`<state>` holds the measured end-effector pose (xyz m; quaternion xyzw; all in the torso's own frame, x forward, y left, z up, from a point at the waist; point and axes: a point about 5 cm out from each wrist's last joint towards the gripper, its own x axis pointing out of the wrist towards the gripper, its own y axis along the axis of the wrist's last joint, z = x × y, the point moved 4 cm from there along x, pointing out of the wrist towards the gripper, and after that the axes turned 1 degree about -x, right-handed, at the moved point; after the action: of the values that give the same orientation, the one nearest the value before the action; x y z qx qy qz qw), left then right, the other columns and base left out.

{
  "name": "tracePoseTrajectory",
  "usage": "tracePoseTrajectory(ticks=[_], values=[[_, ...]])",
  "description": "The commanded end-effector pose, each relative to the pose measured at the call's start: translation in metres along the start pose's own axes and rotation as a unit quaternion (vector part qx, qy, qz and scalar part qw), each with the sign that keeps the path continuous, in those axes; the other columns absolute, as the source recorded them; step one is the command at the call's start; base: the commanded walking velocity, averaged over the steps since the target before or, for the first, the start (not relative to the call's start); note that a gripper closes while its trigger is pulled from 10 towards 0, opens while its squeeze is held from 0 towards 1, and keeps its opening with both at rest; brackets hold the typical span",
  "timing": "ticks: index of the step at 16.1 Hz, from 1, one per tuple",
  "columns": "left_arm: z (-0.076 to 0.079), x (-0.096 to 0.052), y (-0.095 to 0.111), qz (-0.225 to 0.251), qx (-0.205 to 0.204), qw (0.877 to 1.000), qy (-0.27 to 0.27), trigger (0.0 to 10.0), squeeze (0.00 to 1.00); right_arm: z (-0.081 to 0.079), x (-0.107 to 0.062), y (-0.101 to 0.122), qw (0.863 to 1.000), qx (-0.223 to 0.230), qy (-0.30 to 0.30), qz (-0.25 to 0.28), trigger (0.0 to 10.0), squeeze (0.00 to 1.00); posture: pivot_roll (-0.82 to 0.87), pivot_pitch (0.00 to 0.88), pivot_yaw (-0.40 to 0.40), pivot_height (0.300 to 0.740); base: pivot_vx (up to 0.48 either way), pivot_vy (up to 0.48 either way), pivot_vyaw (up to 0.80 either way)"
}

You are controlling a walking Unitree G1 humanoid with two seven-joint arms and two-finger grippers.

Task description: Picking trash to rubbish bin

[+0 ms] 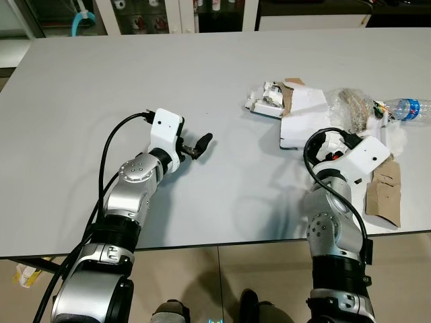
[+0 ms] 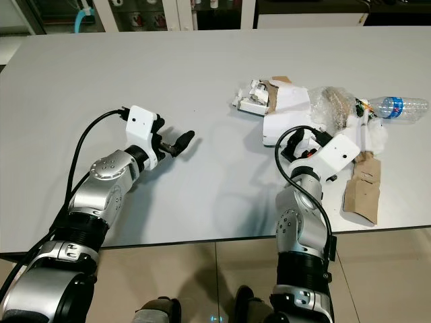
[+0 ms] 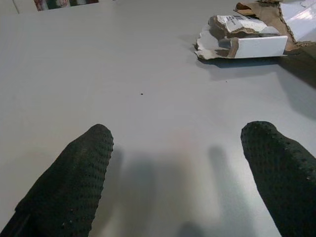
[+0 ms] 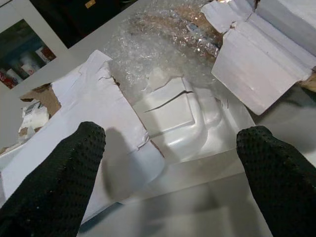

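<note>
Trash (image 1: 316, 114) lies heaped on the grey table (image 1: 135, 81), directly ahead of the right gripper (image 4: 173, 148), whose fingers are spread wide over a white moulded tray (image 4: 173, 116). Left gripper (image 3: 182, 163), fingers also parted and holding nothing, hovers well apart from the heap.

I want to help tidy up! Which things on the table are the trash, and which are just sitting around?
Trash for the bin:
torn white box
small torn box
bubble wrap
plastic bottle
brown cardboard piece

Just around:
grey table
cabinets behind

Right hand is open at the pile; left hand is open over bare table.
</note>
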<state>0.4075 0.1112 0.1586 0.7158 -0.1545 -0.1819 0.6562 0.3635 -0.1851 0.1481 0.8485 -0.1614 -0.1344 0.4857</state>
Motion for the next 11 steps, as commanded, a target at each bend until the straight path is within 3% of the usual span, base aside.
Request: tracePoseTrajectory(ticks=[1,3,7,10,11], values=[[0.002,0.0,0.002,0.001,0.005,1.0,-0.005,10.0,0.0,-0.003,-0.01,-0.012,1.0,0.012,-0.004,-0.022,10.0,0.0,0.36,0.191,0.016,0.74,0.0,0.0,0.0],[0.002,0.0,0.002,0.001,0.003,1.0,-0.007,10.0,0.0,-0.002,-0.019,-0.007,1.0,-0.007,0.004,-0.009,10.0,0.0,0.36,0.186,0.014,0.74,0.0,0.0,0.0],[0.007,0.003,0.002,0.003,-0.002,1.0,-0.012,10.0,0.0,0.015,-0.038,-0.002,0.999,-0.046,0.003,0.006,10.0,0.0,0.33,0.171,0.015,0.74,0.0,0.0,0.0],[0.012,0.006,0.002,0.007,-0.007,1.0,-0.022,10.0,0.0,0.021,-0.059,0.0,0.996,-0.074,0.038,0.024,10.0,0.0,0.32,0.165,0.018,0.74,0.0,0.0,0.0],[0.013,0.007,0.002,0.006,-0.007,1.0,-0.024,10.0,0.0,0.023,-0.062,-0.002,0.997,-0.062,0.04,0.017,10.0,0.0,0.31,0.16,0.022,0.74,0.0,0.0,0.0]])
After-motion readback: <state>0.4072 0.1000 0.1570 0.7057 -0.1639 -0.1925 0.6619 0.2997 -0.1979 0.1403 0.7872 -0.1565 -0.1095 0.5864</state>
